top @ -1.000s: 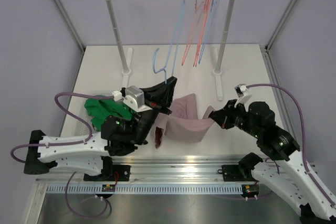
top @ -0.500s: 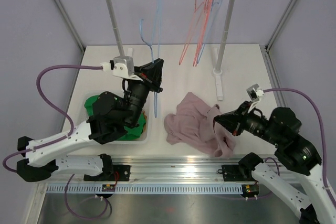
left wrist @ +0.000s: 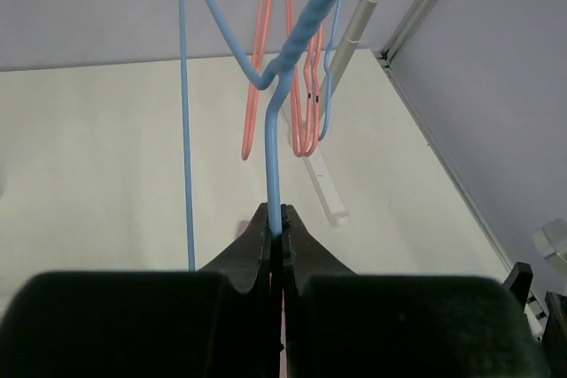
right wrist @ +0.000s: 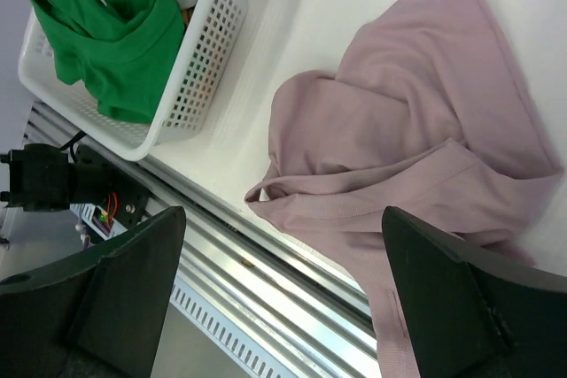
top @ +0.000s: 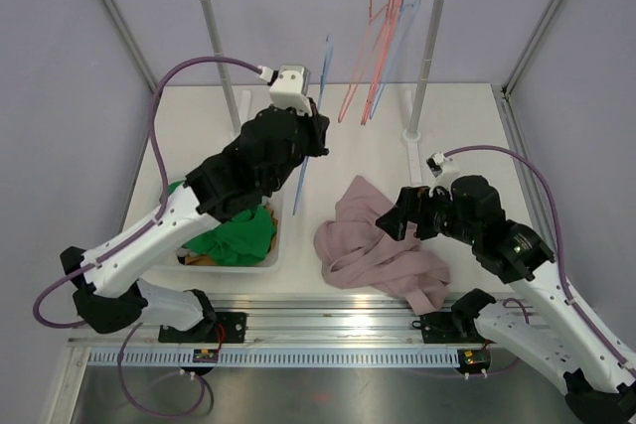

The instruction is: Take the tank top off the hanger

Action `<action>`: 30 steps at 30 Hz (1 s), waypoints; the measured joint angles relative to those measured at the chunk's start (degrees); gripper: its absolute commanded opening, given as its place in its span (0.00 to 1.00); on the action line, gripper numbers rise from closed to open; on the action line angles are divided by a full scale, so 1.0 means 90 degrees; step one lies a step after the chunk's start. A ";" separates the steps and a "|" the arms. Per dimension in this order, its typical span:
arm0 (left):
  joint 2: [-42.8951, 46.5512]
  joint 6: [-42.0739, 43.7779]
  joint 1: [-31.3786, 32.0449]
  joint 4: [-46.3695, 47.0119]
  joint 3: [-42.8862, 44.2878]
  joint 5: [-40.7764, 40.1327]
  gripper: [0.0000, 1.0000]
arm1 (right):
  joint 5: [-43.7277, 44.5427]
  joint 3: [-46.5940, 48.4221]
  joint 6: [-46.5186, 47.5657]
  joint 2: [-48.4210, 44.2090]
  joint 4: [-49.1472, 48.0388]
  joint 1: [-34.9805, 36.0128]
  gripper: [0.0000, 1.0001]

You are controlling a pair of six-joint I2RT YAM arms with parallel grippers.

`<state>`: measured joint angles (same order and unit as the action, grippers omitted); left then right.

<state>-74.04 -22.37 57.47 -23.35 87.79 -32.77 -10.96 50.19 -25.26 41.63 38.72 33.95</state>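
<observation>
We find the mauve tank top (top: 378,245) crumpled in loose folds on the table (top: 199,126), lower centre-right of the top view. The right gripper (right wrist: 282,245) stands wide open above it, empty. The left gripper (left wrist: 275,223) clamps the blue hanger (left wrist: 273,148).

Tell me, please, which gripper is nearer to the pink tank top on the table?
Right. The right gripper hovers well above the tank top, jaws open; the left gripper is raised farther back, shut on a blue hanger.
</observation>
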 measured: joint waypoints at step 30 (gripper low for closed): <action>-0.5270 -0.0034 -0.2664 0.0044 0.5724 0.2939 0.00 | 0.0109 0.0539 0.0194 -0.1389 0.0624 0.0000 1.00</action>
<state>-121.47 -22.68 33.50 -22.96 139.31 -6.33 -9.98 55.05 -23.51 29.12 44.34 33.95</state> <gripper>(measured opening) 0.027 0.993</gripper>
